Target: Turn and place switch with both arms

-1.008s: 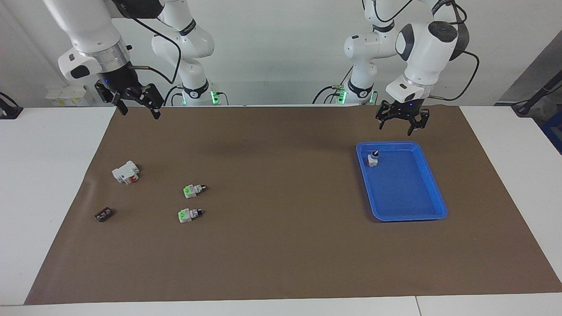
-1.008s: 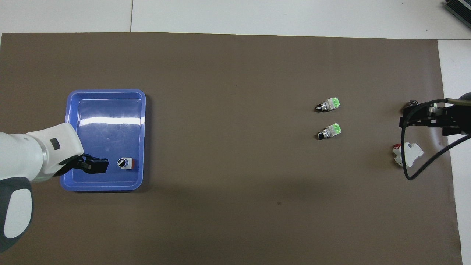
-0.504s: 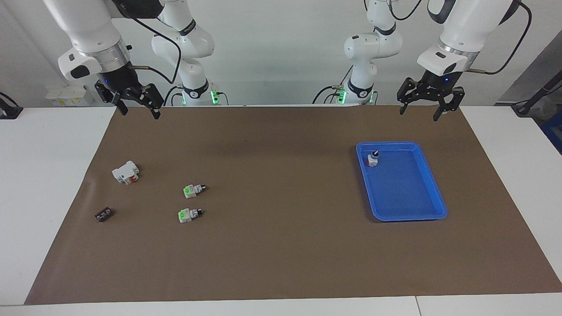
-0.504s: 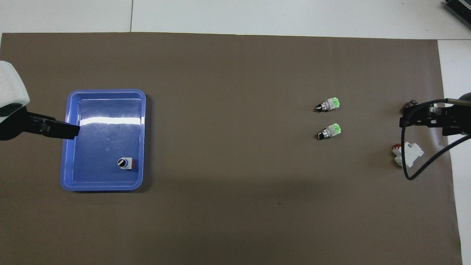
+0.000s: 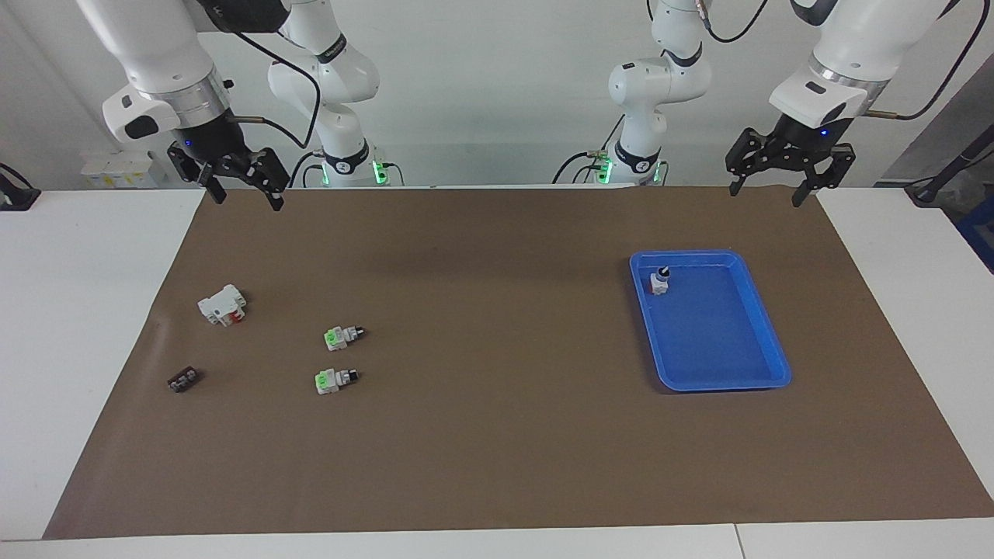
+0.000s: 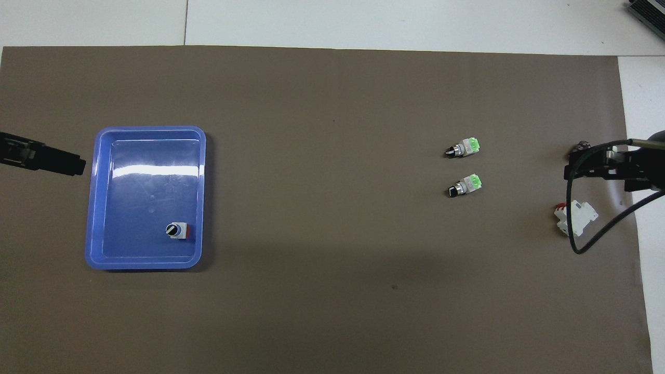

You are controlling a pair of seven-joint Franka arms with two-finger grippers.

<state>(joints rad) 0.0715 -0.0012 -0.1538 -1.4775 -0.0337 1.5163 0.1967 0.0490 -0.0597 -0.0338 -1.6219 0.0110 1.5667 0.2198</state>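
Two black two-finger grippers, both with fingers spread apart and holding nothing. Left gripper [image 5: 765, 186] hangs above the mat edge at the robots' end, near the left arm's end of the table. Right gripper [image 5: 237, 185] is raised over the mat corner at the right arm's end. Small white-grey switch with orange end and black-tipped knob [image 5: 659, 281] stands in the shallow blue plastic tray [image 6: 93, 208], in the corner nearest the robots, knob up. Two green-ended switches [image 5: 342, 336] lie on the brown mat [image 5: 497, 450], well apart from the tray.
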